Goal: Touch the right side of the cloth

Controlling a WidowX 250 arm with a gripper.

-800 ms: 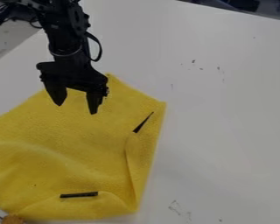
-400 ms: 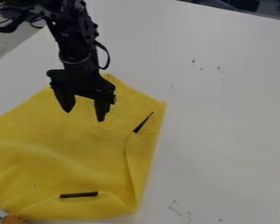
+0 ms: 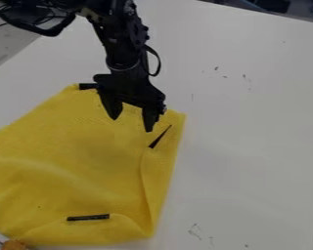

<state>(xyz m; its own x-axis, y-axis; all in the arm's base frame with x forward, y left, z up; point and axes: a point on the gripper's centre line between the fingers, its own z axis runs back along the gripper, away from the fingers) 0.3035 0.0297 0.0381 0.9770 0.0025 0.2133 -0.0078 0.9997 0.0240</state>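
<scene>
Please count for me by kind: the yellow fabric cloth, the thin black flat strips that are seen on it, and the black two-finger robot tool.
Yellow fabric cloth: 1
Thin black flat strips: 3 (lower strip, right strip, upper strip)
Black two-finger tool: 1
Total: 5

The cloth (image 3: 87, 166) lies left on the table (image 3: 251, 132), with a near strip (image 3: 88, 217) and a far-right strip (image 3: 158, 138) on it.

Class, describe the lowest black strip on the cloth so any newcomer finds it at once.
On the white table, find the yellow cloth. The black strip lies low on it, nearly level in the view. It sits well below the pincer, unlike the slanting black wedge.
</scene>
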